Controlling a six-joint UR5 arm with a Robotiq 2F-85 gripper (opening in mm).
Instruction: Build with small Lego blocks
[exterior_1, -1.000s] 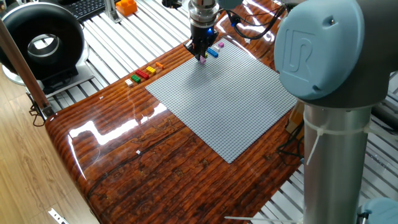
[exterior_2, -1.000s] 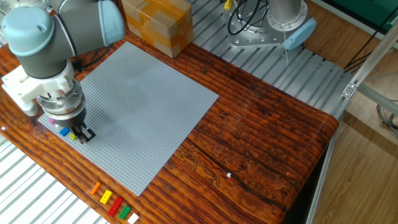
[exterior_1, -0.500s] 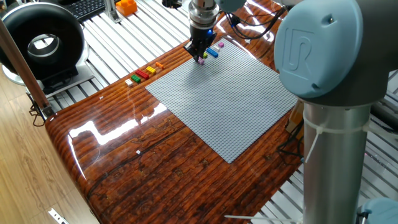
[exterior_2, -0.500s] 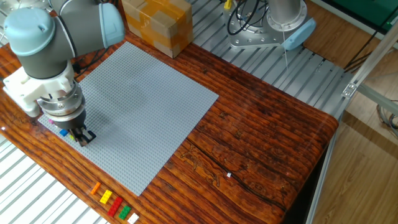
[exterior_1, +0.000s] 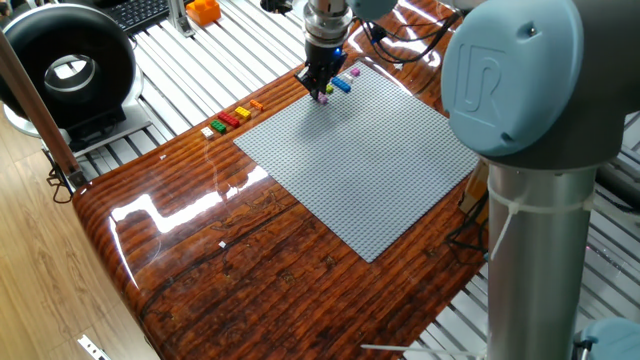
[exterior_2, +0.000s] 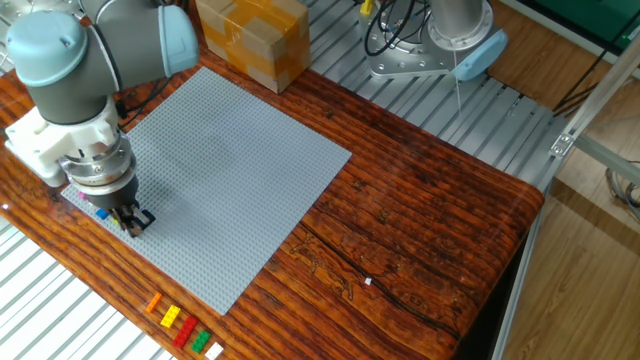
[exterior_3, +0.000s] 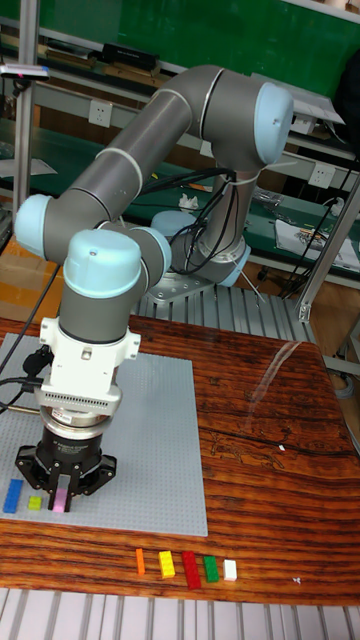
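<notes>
My gripper points straight down at the near left corner of the grey baseplate, shut on a small pink brick that is level with the plate's studs. A yellow-green brick and a blue brick sit on the plate just to its left. In the one fixed view the gripper stands beside the blue brick and the yellow-green brick. Off the plate, on the wood, lies a row of orange, yellow, red, green and white bricks.
A cardboard box stands past the far edge of the baseplate. My own arm's base is bolted behind the table. A black round device and an orange chunky object sit on the slatted surface beyond the wood.
The gripper has shifted slightly away from the bricks in the plate's corner while holding the pink brick. Over the last half second it has barely moved.
</notes>
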